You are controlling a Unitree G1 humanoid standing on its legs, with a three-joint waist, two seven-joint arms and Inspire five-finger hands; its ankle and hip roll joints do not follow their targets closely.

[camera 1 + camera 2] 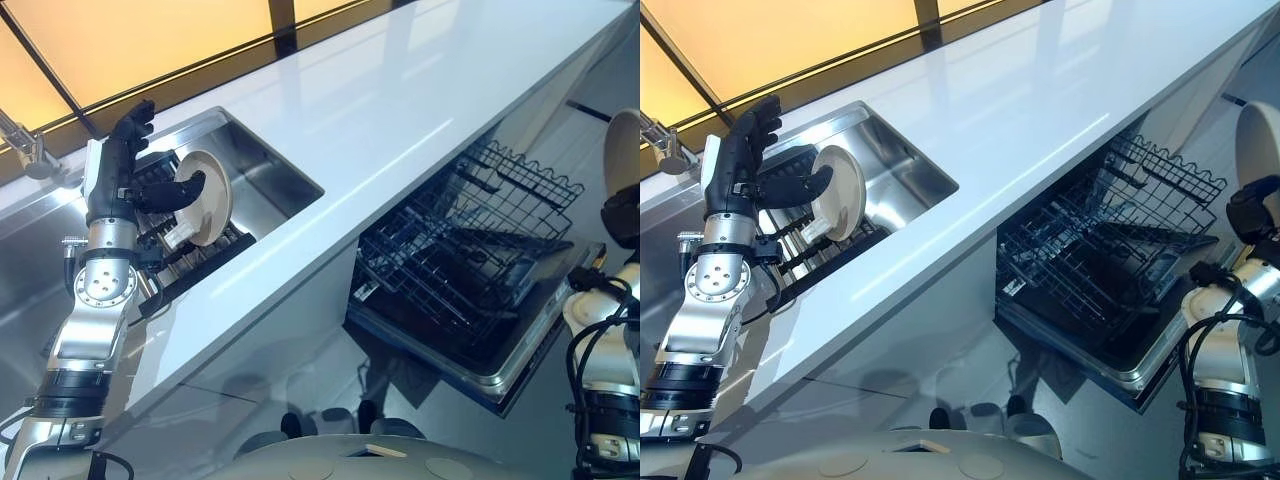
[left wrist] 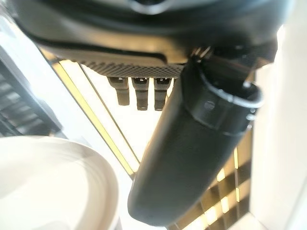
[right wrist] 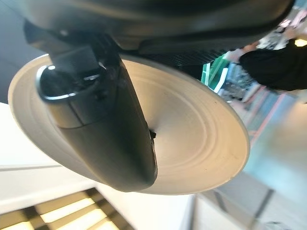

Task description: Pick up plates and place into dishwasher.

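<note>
The right hand [image 1: 1252, 215] and its plate [image 1: 622, 148] are cut off by the picture's edge; the hand's thumb [image 3: 103, 129] hides the plate's middle.

The plate [image 1: 205, 197] by the black left hand [image 1: 130, 150] is cream. The plate [image 3: 192, 143] in the black right hand [image 3: 103, 129] is cream too, with faint rings. The counter [image 1: 400, 110] is white, the sink [image 1: 275, 175] is shiny silver, and the dishwasher rack [image 1: 470, 250] is black wire.
</note>
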